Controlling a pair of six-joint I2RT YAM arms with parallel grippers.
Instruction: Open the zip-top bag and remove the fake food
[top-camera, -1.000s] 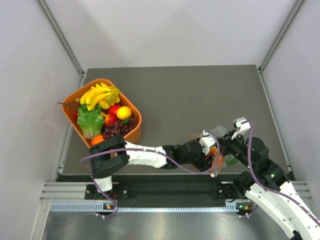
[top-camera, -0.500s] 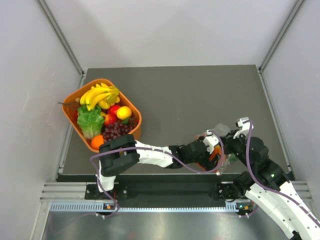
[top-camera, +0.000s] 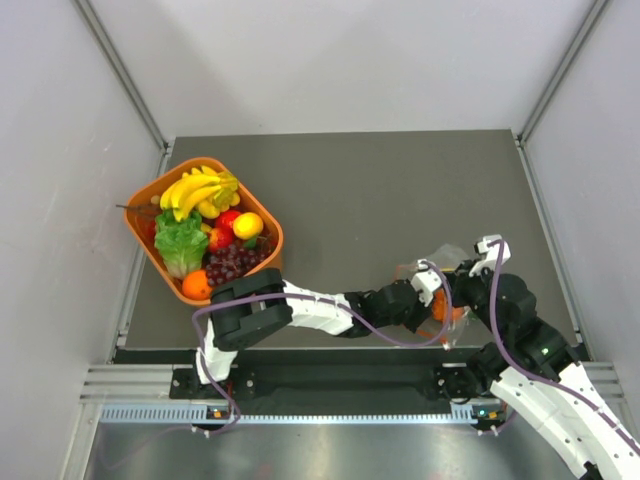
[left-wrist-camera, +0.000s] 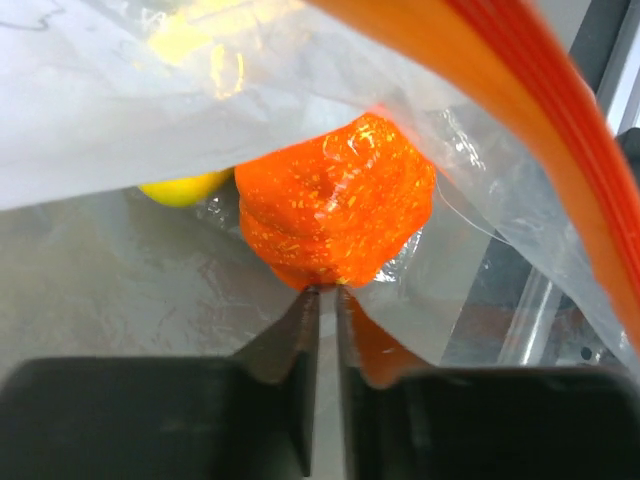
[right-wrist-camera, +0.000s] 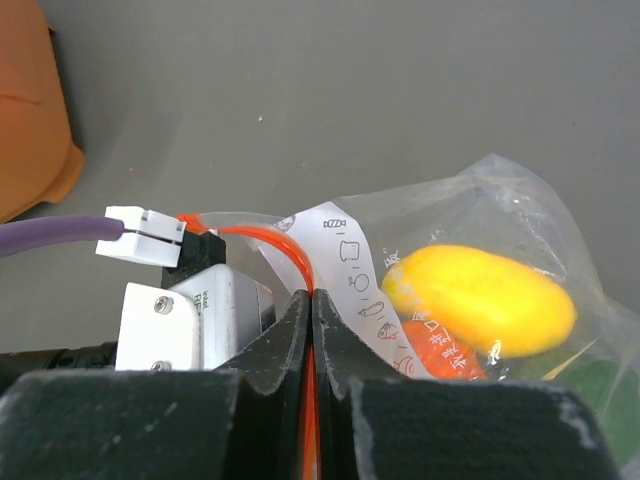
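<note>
Grey tabletop (top-camera: 380, 190), near right edge: crinkly clear plastic zip-top bag (top-camera: 446, 258) between both arms. Only the left wrist view shows the left gripper (left-wrist-camera: 325, 292) inside the bag under its orange-red zip strip (left-wrist-camera: 520, 120), jaws nearly closed, tips at the orange-red round toy fruit (left-wrist-camera: 335, 205). Right wrist view adds a yellow toy piece (right-wrist-camera: 478, 298). Left arm reaches further right than half a second ago. Right gripper (right-wrist-camera: 312, 298) is clamped on the zip strip.
</note>
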